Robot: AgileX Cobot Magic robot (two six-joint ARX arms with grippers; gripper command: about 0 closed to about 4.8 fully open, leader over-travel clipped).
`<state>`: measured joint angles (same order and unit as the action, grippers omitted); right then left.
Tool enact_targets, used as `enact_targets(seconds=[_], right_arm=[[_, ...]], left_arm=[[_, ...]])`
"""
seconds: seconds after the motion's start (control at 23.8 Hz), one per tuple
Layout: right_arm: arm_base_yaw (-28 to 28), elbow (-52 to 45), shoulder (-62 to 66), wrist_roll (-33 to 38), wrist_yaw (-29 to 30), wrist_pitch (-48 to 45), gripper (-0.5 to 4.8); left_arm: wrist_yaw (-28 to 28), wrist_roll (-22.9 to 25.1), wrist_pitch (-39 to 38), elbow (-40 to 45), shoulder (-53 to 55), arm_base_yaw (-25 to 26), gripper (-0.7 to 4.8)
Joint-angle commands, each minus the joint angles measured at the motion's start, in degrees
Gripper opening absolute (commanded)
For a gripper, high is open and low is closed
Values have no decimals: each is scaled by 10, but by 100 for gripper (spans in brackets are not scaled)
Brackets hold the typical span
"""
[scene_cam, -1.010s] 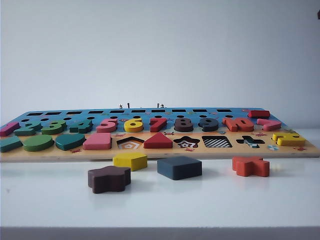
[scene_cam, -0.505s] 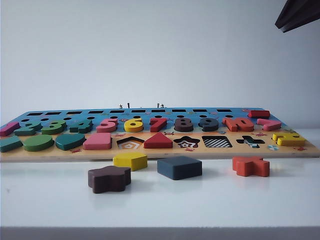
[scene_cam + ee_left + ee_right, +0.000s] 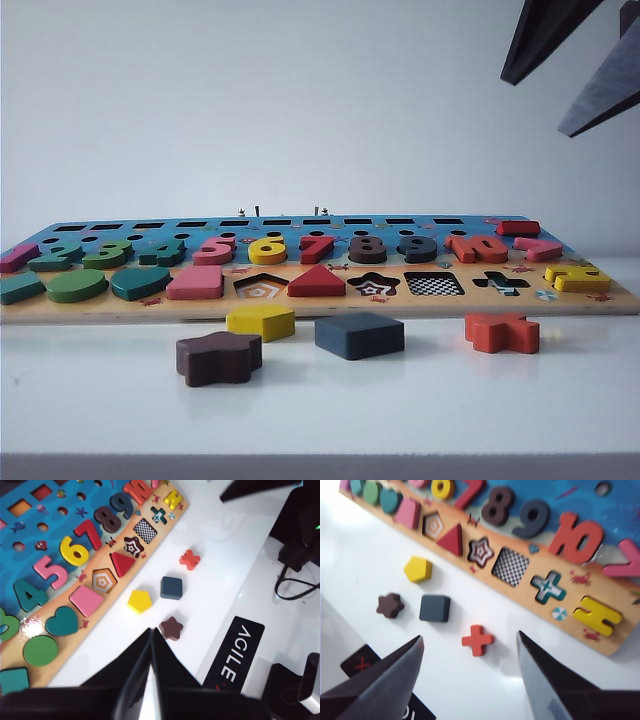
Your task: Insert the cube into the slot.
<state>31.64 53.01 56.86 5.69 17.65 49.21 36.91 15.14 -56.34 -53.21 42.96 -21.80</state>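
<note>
On the white desk (image 3: 320,410), nearest the exterior camera, lies the dark brown star block (image 3: 218,357). A little farther back the yellow pentagon (image 3: 260,321) sits slightly to its right and the cube (image 3: 359,335) farther right, flat on the desk, touching nothing, just in front of the puzzle board (image 3: 300,305). The orange cross block (image 3: 501,332) lies well to the cube's right.

Behind them the board runs across the desk. Its near row holds, from left to right, green and teal shapes, a pink square, an empty pentagon cut-out, the red triangle (image 3: 316,282), the star cut-out (image 3: 373,285), the slot (image 3: 433,284) with its checkered floor bare, and the cross cut-out (image 3: 500,284). The slot is beyond the cube and slightly to its right. Coloured numerals stand in the row farther back.

The right gripper (image 3: 470,677) hangs high above the right end of the board, its fingers (image 3: 545,35) spread wide with nothing between them. The left gripper (image 3: 151,636) hovers over the near desk, its fingers pressed together, empty; the star block lies just beyond its tip.
</note>
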Motion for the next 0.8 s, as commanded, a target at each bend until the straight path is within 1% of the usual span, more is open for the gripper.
enact_targets(seconds=[0.04,0.08,0.13,0.17,0.21,0.34,0.38,0.42,0.51,0.55,0.67,0.72,0.8], right_arm=[[30,5,17,-9,-35,-2,338],[56,5,29,-13,-73,-8,338],[68,5,33,-13,-92,-11,338],[96,5,43,-13,-131,-18,338],[120,5,50,-9,-158,-26,338],[163,5,63,29,-201,-39,338],[185,5,73,64,-221,-49,338],[200,6,82,98,-224,-61,338],[212,6,91,118,-212,-72,339],[218,6,97,123,-200,-77,338],[223,6,111,127,-137,-87,338],[223,6,115,127,-127,-87,338],[223,6,125,126,-123,-87,337]], left_arm=[[-1,-2,19,-3,0,6,17],[-1,-2,23,-3,0,6,17],[-1,-2,25,-3,0,6,17],[-1,-2,28,-3,0,6,17],[-1,-2,29,-3,0,6,17],[-1,-2,29,-3,0,6,17],[-1,-2,29,-3,0,6,17],[-1,-2,28,-2,0,5,17],[-1,-2,29,-2,0,5,17],[-1,-2,29,-2,0,5,17],[-1,-1,29,-2,-1,5,17],[-1,-1,29,-2,-1,5,17],[-1,-1,29,-2,-1,5,17]])
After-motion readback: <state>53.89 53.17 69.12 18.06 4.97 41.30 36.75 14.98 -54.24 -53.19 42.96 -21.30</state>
